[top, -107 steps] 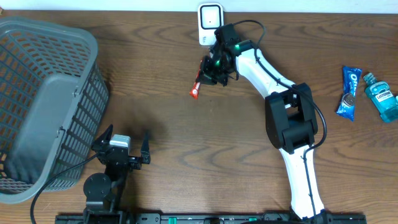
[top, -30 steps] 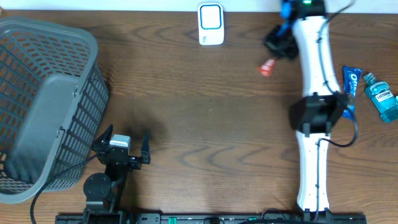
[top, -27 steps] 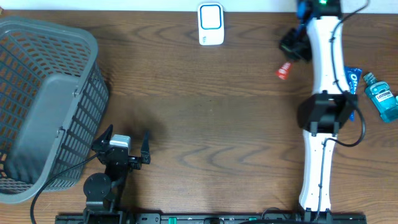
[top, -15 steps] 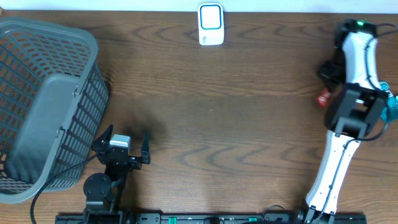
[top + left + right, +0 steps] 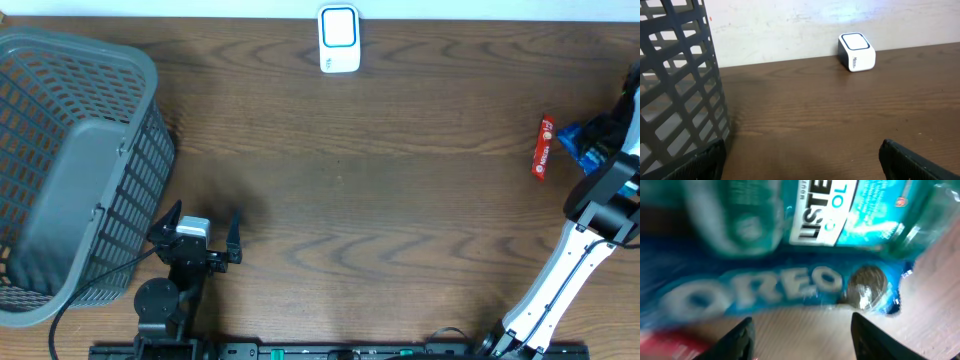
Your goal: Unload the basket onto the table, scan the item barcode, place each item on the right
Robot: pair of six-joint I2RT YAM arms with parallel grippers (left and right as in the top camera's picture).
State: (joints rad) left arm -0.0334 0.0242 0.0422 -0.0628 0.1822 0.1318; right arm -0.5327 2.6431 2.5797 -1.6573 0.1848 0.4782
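You have a dark brown, wood-grain worktop (image 5: 380,200) filling the overhead view. Along its far edge you see a pale, scuffed wall (image 5: 770,35), with a soft bluish glare near the top.

Overhead faces down; left wrist low, forward; both show scanner (image 5: 339,40).

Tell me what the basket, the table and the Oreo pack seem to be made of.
Basket: likely grey moulded plastic, matte, open lattice walls.
Table: brown wood or veneer, visible grain, slight sheen.
Oreo pack: probably thin plastic film, glossy, printed blue.
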